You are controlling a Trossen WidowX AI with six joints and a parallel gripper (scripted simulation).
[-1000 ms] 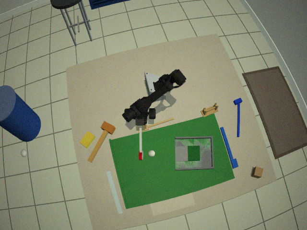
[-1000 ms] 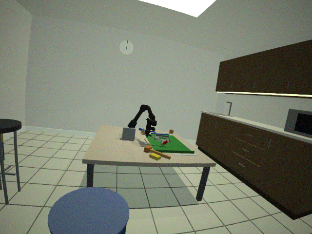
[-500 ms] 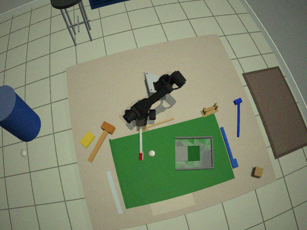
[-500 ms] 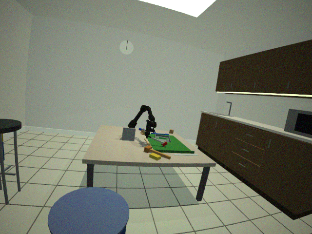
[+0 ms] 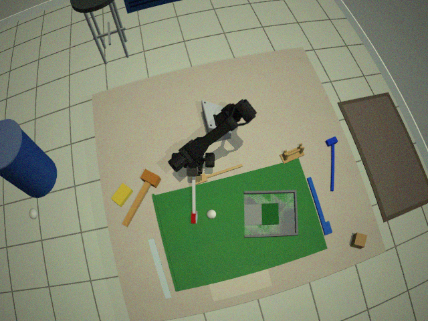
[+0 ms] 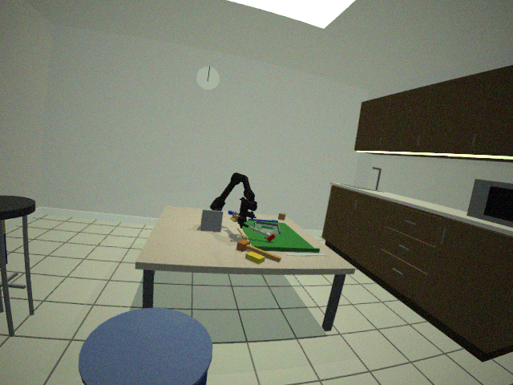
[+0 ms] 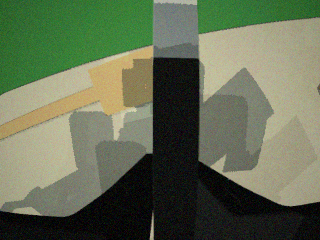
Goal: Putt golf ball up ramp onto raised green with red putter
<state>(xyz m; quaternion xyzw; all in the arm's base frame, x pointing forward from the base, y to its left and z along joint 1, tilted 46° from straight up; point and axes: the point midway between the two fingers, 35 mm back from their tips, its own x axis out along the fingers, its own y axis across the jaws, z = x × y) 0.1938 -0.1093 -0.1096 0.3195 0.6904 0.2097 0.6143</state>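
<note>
Red putter (image 5: 194, 198) (image 6: 259, 232) (image 7: 175, 25), gripped near the top of its pale shaft, with the red head just left of the golf ball (image 5: 211, 214) in the top view, a narrow gap between. Hand (image 5: 192, 170) (image 6: 242, 222) (image 7: 166, 162) closed around the shaft, pinching it, above and left of the ball. Ball on the green mat (image 5: 214, 255) (image 6: 289, 239) (image 7: 65, 40), hidden in the exterior view. Right of the ball and apart from it, the grey-framed ramp (image 5: 253, 213), with 1 dark green square at its middle. Beyond the ramp from the ball, 2 blue clubs. Left of the ball, off the mat, 1 orange-headed mallet (image 5: 137, 202) (image 6: 263, 252) and 1 yellow block (image 5: 122, 194) (image 6: 254, 257) on the desk (image 5: 138, 110) (image 6: 178, 244).
</note>
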